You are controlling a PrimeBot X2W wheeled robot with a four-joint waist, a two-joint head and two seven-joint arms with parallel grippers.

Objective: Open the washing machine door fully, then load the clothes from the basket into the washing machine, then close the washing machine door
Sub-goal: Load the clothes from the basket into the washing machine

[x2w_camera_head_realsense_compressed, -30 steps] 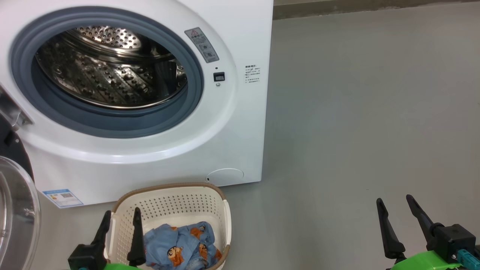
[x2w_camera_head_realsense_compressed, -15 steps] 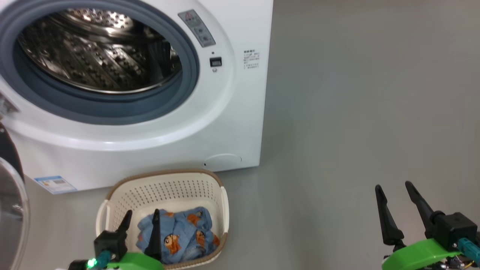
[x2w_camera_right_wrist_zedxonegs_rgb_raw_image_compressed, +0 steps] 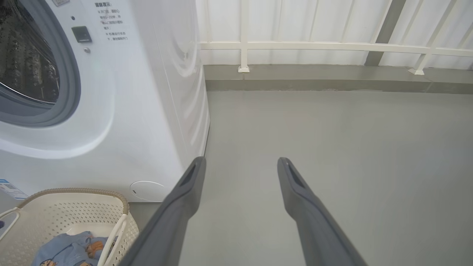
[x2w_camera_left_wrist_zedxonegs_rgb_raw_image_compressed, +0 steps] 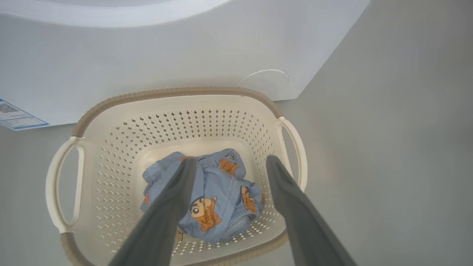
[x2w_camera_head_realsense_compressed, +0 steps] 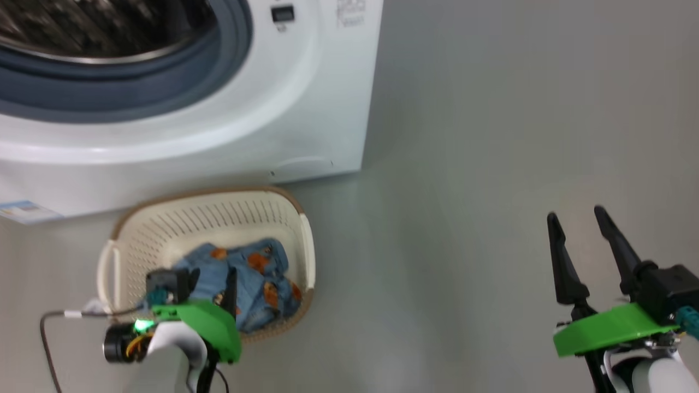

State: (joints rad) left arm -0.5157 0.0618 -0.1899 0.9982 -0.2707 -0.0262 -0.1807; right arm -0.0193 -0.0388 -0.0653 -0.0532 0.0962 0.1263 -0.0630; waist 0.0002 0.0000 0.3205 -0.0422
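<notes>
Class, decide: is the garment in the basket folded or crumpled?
Crumpled: the clothes lie bunched in a heap on the basket bottom.

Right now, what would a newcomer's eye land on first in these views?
The blue cartoon-print clothes bunched in the cream basket stand out, with the open left end effector hanging right above them. Behind the basket stands the white washer, its steel drum exposed. The open right end effector hovers over grey floor off to the right.

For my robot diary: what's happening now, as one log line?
stage: loading | left gripper: open over light-blue cartoon-print garment in cream perforated plastic basket | right gripper: open, empty, over grey floor
</notes>
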